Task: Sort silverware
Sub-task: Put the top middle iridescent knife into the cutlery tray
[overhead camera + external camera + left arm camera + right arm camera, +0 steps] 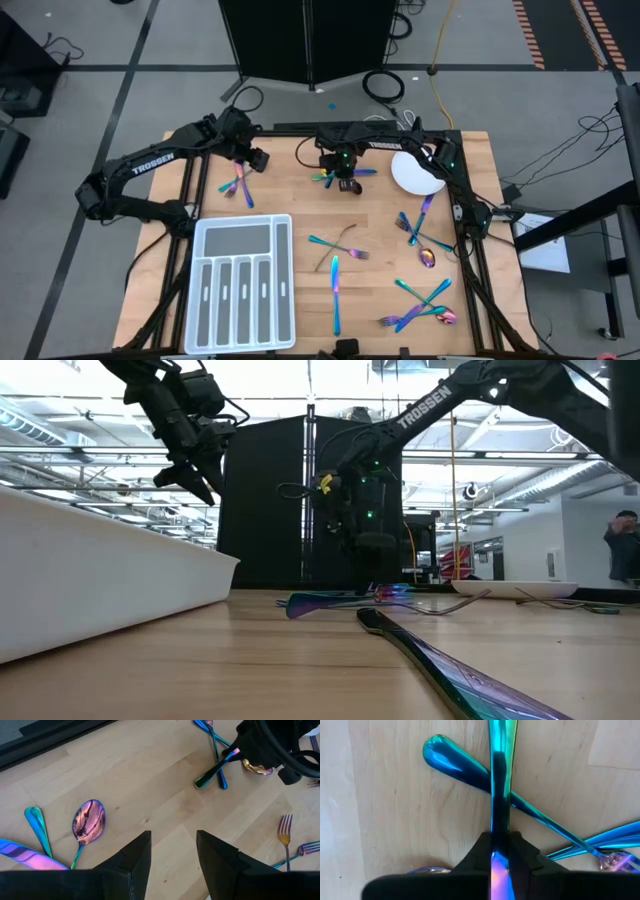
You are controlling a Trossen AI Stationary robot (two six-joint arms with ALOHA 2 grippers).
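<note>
right hand [499,851] pinches one utensil [499,780] (teal).

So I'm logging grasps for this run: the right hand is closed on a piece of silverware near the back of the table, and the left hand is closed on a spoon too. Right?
Only partly. The right hand is shut on a slim teal piece of silverware, as the right wrist view shows. The left hand holds nothing: in the left wrist view it is open above bare wood, and the spoon lies on the table beside it.
</note>
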